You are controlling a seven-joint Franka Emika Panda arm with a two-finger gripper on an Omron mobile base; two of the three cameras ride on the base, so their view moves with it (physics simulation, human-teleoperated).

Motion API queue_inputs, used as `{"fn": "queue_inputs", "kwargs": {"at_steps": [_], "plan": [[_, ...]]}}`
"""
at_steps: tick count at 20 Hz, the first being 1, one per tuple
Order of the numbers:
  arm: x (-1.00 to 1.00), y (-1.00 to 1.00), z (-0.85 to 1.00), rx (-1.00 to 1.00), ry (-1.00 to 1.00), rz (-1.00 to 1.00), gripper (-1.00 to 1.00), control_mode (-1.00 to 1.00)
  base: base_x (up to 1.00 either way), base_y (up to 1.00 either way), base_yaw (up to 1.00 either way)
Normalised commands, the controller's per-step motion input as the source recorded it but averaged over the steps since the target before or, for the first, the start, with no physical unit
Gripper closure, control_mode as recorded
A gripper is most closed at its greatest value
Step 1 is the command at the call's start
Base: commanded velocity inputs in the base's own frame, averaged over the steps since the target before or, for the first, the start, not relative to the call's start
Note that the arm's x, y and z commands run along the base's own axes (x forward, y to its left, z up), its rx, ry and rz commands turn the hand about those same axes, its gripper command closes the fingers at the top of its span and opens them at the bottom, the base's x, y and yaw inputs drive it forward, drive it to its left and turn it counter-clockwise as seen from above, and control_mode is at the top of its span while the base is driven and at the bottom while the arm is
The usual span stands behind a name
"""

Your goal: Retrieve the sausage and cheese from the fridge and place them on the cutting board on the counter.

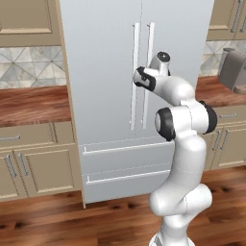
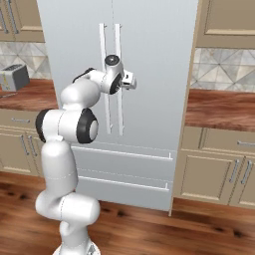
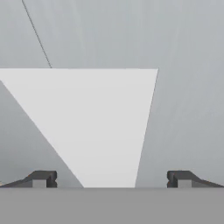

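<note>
Closed fridge (image 1: 105,72), standing between two tabletop (image 1: 29,103) runs; sausage and cheese are presumably inside, unseen. End effector (image 3: 111,179), fingers spread apart and empty, faces a rigid vertical bar handle (image 2: 118,79), likely the best hold for the heavy door.

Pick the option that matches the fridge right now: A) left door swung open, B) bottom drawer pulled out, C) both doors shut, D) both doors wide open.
C: the fridge shows both doors flush, with the two bar handles side by side at the centre seam and the drawers closed; the open claw faces a handle.
</note>
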Motion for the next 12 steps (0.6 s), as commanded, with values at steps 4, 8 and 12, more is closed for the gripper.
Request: {"fn": "queue_inputs", "kwargs": {"at_steps": [4, 8, 12], "plan": [[0.22, 0.25, -0.35, 0.0, -0.15, 0.0, 1.0, -1.0, 0.0, 0.0, 0.0], [0.8, 0.18, -0.02, 0.0, -0.1, -0.02, 1.0, -1.0, 0.0, 0.0, 0.0], [0.74, 0.04, 0.06, 0.03, -0.01, -0.01, 1.0, -1.0, 0.0, 0.0, 0.0]]}}
